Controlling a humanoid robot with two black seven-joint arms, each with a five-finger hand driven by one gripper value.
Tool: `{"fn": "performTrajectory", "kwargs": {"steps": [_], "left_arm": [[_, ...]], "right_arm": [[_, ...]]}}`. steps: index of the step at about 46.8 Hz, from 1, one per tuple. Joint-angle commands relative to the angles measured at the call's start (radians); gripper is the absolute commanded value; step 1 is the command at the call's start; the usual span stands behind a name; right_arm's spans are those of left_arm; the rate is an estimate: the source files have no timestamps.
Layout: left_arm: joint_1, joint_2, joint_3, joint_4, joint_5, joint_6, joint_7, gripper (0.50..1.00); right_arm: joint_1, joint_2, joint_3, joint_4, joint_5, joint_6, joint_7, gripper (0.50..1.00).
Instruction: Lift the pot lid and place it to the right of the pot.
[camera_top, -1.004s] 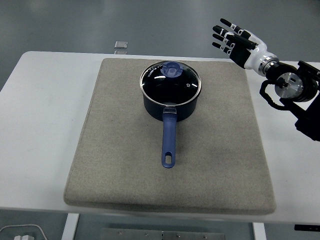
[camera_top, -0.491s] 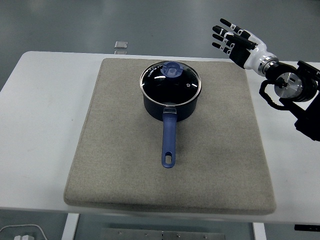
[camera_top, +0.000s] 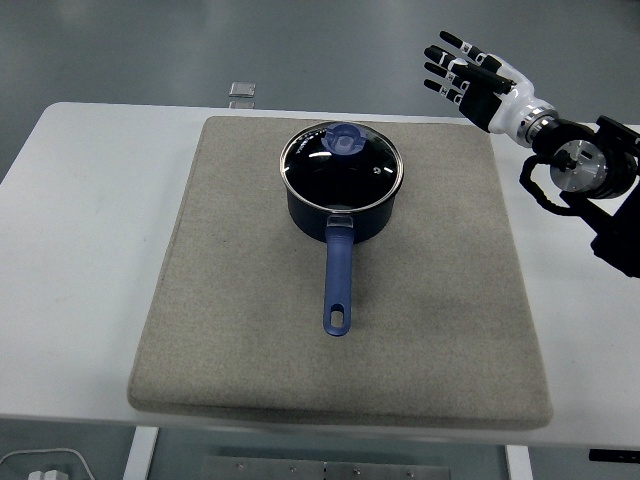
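Fingers (camera_top: 446, 68) of the right hand (camera_top: 478, 82) are spread wide and hold nothing, up at two o'clock past the mat's far right corner. Table (camera_top: 80, 200) carries the grey mat (camera_top: 230, 330), and on it at twelve o'clock sits the pot (camera_top: 340, 195), its long axis running twelve to six with the handle (camera_top: 338, 285) pointing at six. Lid (camera_top: 340, 165) is seated on the pot, the blue knob (camera_top: 346, 139) slightly toward twelve of its centre. Risk, as I judge it: the knob is small (and the glass looks slick), so an off-centre pinch could tilt the lid, drop it or drag the pot.
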Motion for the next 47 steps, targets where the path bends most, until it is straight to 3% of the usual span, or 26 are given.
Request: {"fn": "performTrajectory", "kwargs": {"steps": [1, 31, 47], "left_arm": [[-0.001, 0.000, 0.000, 0.000, 0.000, 0.000, 0.000, 1.000], [0.000, 0.000, 0.000, 0.000, 0.000, 0.000, 0.000, 1.000], [0.000, 0.000, 0.000, 0.000, 0.000, 0.000, 0.000, 1.000]], "right_arm": [[0.002, -0.005, 0.001, 0.000, -0.007, 0.002, 0.001, 0.928], [0.046, -0.010, -0.003, 0.035, -0.159, 0.002, -0.001, 0.928], [0.108, -0.036, -0.014, 0.127, -0.435, 0.005, 0.001, 0.928]]}}
